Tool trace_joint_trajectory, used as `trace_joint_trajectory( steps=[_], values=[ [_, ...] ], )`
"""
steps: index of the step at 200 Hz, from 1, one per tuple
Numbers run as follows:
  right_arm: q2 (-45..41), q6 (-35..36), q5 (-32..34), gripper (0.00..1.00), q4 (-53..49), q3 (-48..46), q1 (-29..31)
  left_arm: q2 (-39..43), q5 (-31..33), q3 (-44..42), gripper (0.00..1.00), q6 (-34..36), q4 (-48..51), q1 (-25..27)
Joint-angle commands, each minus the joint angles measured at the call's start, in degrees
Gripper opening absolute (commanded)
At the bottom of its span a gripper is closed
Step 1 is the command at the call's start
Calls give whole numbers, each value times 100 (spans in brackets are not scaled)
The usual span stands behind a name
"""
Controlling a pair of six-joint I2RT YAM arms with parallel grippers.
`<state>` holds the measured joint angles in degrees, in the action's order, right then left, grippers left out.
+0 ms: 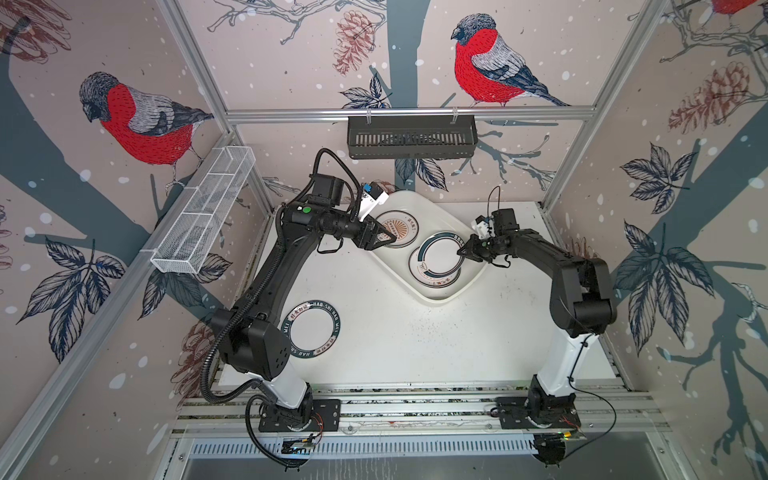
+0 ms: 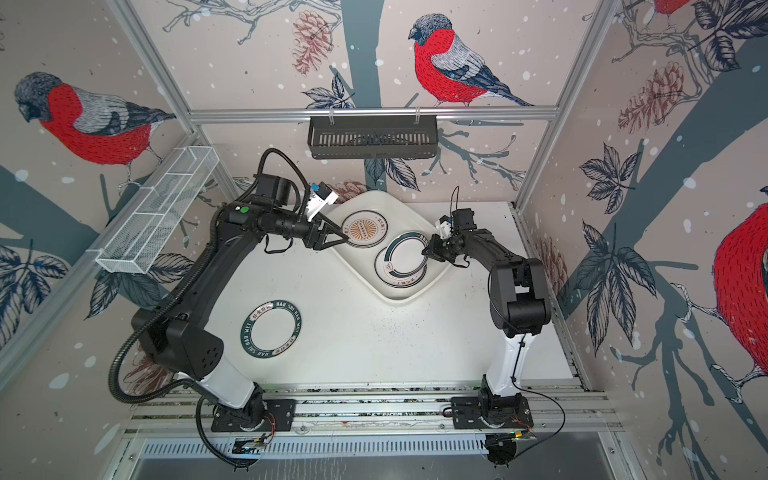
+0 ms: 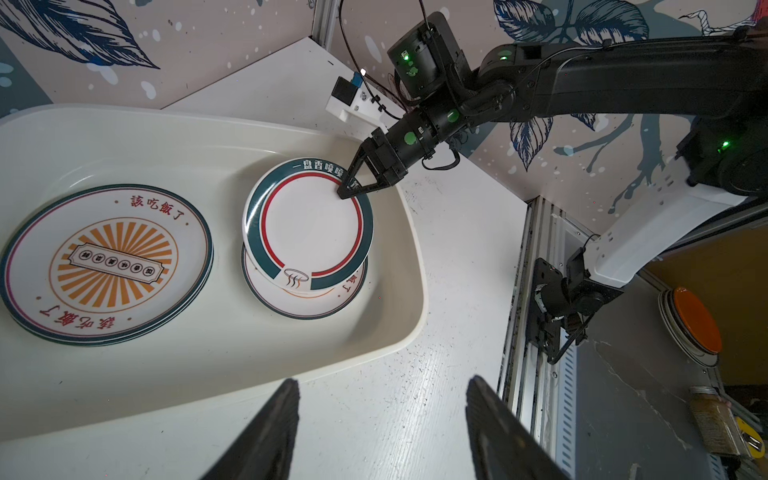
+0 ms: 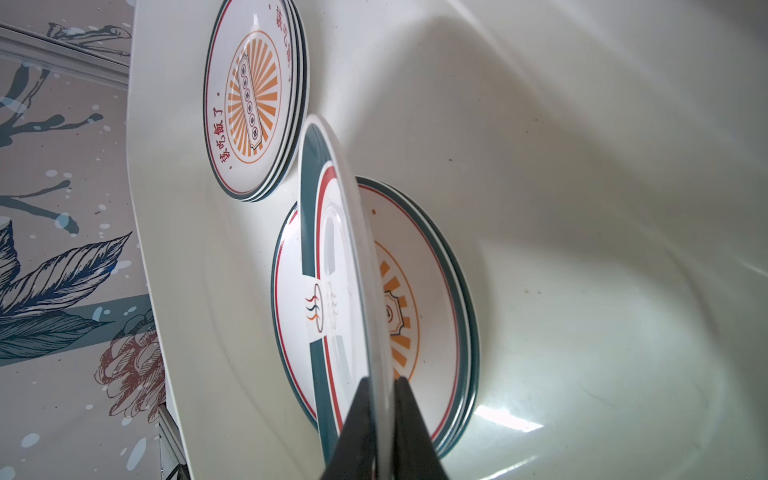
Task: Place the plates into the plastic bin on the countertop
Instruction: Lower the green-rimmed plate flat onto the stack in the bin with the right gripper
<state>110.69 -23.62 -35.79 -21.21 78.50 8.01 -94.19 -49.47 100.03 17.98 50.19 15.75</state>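
While the right hand (image 4: 381, 381) closes narrowly on the rim of a white plate with teal and red rings (image 3: 309, 224), this plate hangs tilted over a stack of sunburst plates (image 4: 419, 291) inside the plastic bin (image 1: 432, 296), just right of the centre in both top views. A second sunburst stack (image 3: 108, 262) lies beside it in the bin. The left hand (image 3: 380, 386) stands wide and holds nothing, at the bin's left edge. One teal lettered plate (image 1: 311, 330) lies on the table (image 1: 415, 345), lower left, well apart from the bin.
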Motion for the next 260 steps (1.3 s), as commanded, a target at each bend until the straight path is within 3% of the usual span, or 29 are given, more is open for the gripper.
trace_joint_trajectory(
  steps=[1, 260],
  values=[
    [40, 144, 37, 14, -143, 60, 8, 33, -129, -6, 64, 56, -115, 5],
    [225, 289, 107, 21, -252, 38, -104, 63, -376, -27, 64, 74, -80, 12]
  ],
)
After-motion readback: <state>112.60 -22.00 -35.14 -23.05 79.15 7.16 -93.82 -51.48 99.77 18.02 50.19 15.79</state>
